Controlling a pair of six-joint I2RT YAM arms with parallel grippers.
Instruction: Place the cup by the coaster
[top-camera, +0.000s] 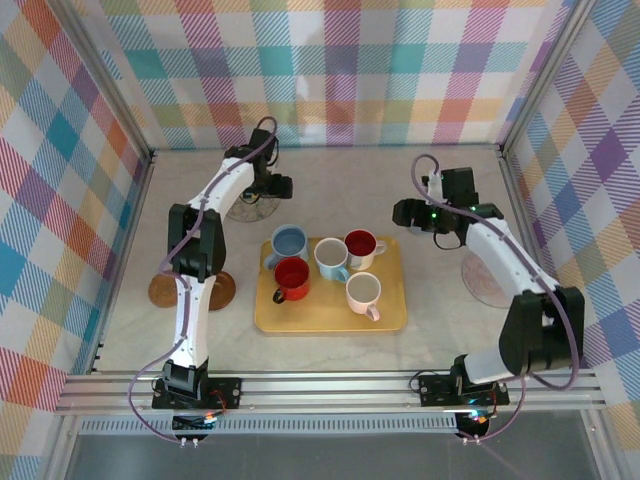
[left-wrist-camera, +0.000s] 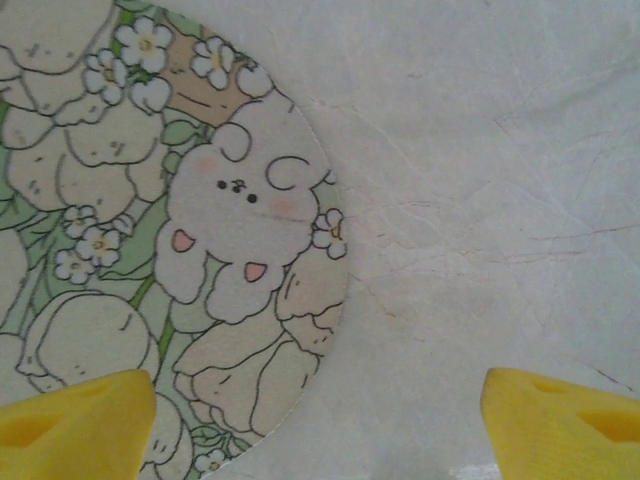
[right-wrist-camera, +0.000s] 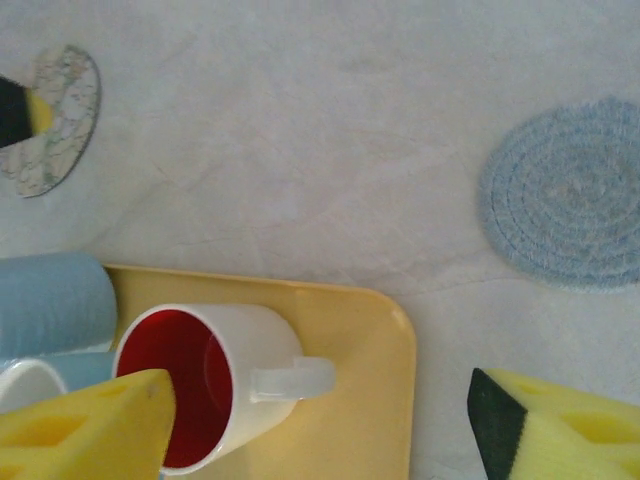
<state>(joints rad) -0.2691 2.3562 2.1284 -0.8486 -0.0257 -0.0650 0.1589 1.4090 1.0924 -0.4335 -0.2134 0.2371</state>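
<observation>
The right claw (right-wrist-camera: 320, 425), open and empty, sits nearer than the open left claw (left-wrist-camera: 320, 420) to the red-lined cup (right-wrist-camera: 215, 385), which stands on the tray (right-wrist-camera: 370, 410) under one finger, handle across the gap, coaster (right-wrist-camera: 565, 190) beyond.

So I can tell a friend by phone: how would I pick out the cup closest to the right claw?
Start at the yellow rectangular tray in the middle, loaded with cups. Go to its far right corner: the white mug with a red inside. No other cup there is white outside and red inside.
</observation>
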